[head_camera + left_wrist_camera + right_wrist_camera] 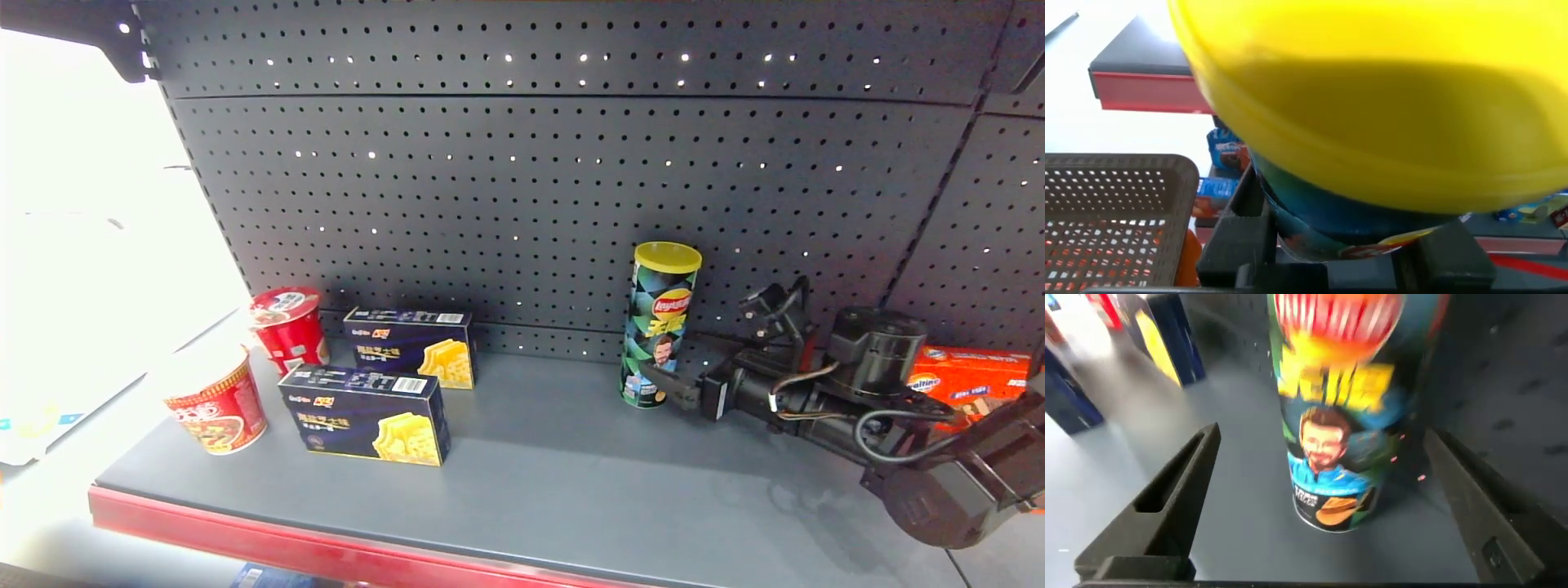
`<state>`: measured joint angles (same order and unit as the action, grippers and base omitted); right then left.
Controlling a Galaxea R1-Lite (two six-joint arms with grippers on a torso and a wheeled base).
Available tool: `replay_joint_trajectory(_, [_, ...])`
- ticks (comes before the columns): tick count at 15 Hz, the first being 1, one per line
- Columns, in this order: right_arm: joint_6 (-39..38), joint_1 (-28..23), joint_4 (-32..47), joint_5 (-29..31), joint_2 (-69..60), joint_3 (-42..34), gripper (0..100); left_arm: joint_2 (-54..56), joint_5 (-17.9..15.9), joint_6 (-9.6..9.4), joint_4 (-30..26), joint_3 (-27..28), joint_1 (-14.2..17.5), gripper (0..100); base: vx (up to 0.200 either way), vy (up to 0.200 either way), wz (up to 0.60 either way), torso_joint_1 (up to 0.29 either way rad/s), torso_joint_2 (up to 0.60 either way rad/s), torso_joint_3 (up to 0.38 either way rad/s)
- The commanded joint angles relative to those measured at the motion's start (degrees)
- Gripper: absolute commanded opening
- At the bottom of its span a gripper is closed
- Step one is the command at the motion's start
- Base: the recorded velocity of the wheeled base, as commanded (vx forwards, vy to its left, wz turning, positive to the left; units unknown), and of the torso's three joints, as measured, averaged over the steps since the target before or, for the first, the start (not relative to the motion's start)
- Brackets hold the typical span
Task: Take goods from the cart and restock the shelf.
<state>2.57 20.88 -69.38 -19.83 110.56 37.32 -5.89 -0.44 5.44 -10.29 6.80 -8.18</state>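
A chips can (663,327) with a yellow lid stands upright on the grey shelf (555,474), close to the pegboard back wall. My right gripper (657,384) is open at the can's base. In the right wrist view the can (1331,416) stands between the spread fingers (1176,498), with a gap on each side. My left gripper (1339,245) is shut on a second chips can (1372,98), whose yellow lid faces the left wrist camera.
Two red cup noodles (216,396) (287,327) and two dark blue boxes (367,412) (412,347) stand at the shelf's left. An orange box (971,380) lies at the right, behind my arm. A brown basket (1110,212) sits below the held can.
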Motion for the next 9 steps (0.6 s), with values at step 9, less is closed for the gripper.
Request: replay_joint_trajectory(9, [-0.73,0.91,0.38,0.15,8.62,6.81,100,-0.09,0.00,0.28,0.01,-0.39,0.01,0,0.000,0.000,0.00,0.000,0.00,0.000])
